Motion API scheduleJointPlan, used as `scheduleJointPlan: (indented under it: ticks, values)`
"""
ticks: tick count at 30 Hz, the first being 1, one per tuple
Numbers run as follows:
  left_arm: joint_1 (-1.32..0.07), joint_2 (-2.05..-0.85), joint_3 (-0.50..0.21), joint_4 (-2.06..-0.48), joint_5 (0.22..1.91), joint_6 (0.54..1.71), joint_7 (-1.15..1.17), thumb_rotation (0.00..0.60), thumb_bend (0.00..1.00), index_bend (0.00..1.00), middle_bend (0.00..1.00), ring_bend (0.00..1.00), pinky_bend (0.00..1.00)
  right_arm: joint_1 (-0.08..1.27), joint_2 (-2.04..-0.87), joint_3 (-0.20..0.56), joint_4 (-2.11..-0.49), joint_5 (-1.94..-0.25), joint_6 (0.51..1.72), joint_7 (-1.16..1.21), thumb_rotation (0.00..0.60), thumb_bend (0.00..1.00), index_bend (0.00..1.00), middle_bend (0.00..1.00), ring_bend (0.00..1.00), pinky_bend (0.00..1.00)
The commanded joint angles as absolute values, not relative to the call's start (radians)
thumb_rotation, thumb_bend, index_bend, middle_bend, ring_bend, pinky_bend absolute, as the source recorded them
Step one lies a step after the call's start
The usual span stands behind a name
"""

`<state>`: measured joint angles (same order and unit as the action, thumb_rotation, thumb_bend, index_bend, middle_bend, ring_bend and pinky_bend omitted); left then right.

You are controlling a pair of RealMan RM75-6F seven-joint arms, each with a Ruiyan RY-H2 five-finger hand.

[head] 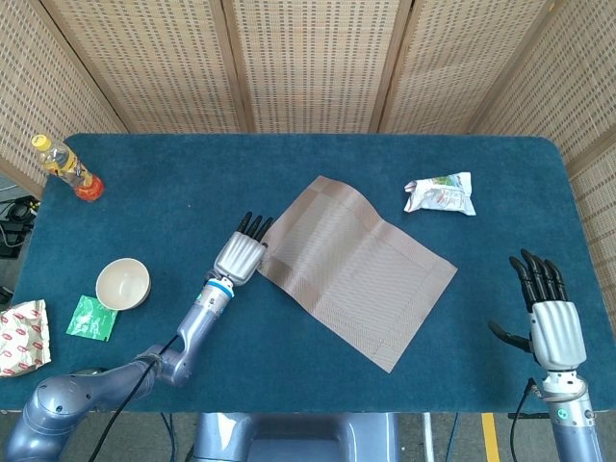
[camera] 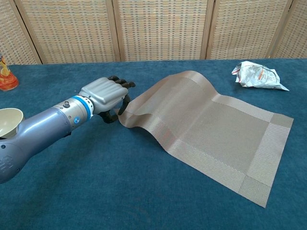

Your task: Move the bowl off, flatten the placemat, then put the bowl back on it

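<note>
bare blue cloth (head: 289, 366) lies open along the table's near edge; a crumpled wrapper (head: 440, 193) (far right) sits just beyond the placemat (head: 356, 265).

Both my feeds bright, evenly lit, diffuse light from overhead. Shadows soft and faint: thin dark band under raised near-left edge of placemat (camera: 206, 127), small patch under left hand (camera: 103, 93). No hard glare; mild sheen on left forearm shell and on crumpled wrapper (camera: 256, 75) far right. Focus sharp across table (head: 318, 173), mat weave resolves. No motion blur. Head view shows slight wide-angle stretch at corners.
</note>
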<state>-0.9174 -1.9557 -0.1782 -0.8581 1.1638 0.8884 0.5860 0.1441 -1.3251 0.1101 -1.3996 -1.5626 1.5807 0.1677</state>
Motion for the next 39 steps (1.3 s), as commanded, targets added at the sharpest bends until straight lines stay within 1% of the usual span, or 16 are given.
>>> scheduleJointPlan:
  ticks: [1, 5, 11, 15, 20, 32, 36, 39]
  values:
    - [-0.917, -1.954, -0.181, -0.858, 1.162, 0.887, 0.589, 0.600, 0.42, 0.55, 0.00, 0.00, 0.00, 0.144, -1.325, 0.110, -1.400, -1.563, 1.581, 0.168, 0.600, 0.14, 0.00, 0.00, 0.00, 0.00]
    - [-0.914, -1.953, -0.184, -0.855, 1.158, 0.884, 0.591, 0.600, 0.42, 0.53, 0.00, 0.00, 0.00, 0.143, -1.325, 0.108, -1.401, -1.565, 1.580, 0.168, 0.600, 0.14, 0.00, 0.00, 0.00, 0.00]
    - [-0.909, -1.945, -0.182, -0.861, 1.159, 0.880, 0.593, 0.600, 0.52, 0.51, 0.00, 0.00, 0.00, 0.143, -1.326, 0.107, -1.401, -1.568, 1.582, 0.167, 0.600, 0.14, 0.00, 0.00, 0.00, 0.00]
    - [-0.906, -1.940, -0.183, -0.868, 1.160, 0.880, 0.593, 0.600, 0.54, 0.50, 0.00, 0.00, 0.00, 0.143, -1.325, 0.106, -1.402, -1.572, 1.584, 0.167, 0.600, 0.14, 0.00, 0.00, 0.00, 0.00]
    - [-0.901, -1.928, -0.182, -0.887, 1.161, 0.882, 0.593, 0.600, 0.55, 0.51, 0.00, 0.00, 0.00, 0.142, -1.324, 0.105, -1.403, -1.576, 1.588, 0.168, 0.600, 0.14, 0.00, 0.00, 0.00, 0.00]
    - [-0.870, -1.866, -0.176, -0.993, 1.171, 0.921, 0.602, 0.600, 0.55, 0.51, 0.00, 0.00, 0.00, 0.139, -1.321, 0.100, -1.408, -1.588, 1.597, 0.169, 0.600, 0.14, 0.00, 0.00, 0.00, 0.00]
    - [-0.853, -1.822, -0.174, -1.072, 1.168, 0.942, 0.619, 0.600, 0.54, 0.51, 0.00, 0.00, 0.00, 0.136, -1.316, 0.098, -1.416, -1.596, 1.607, 0.168, 0.600, 0.14, 0.00, 0.00, 0.00, 0.00]
    - [-0.836, -1.776, -0.154, -1.157, 1.189, 0.970, 0.643, 0.600, 0.54, 0.51, 0.00, 0.00, 0.00, 0.134, -1.315, 0.098, -1.420, -1.600, 1.612, 0.169, 0.600, 0.14, 0.00, 0.00, 0.00, 0.00]
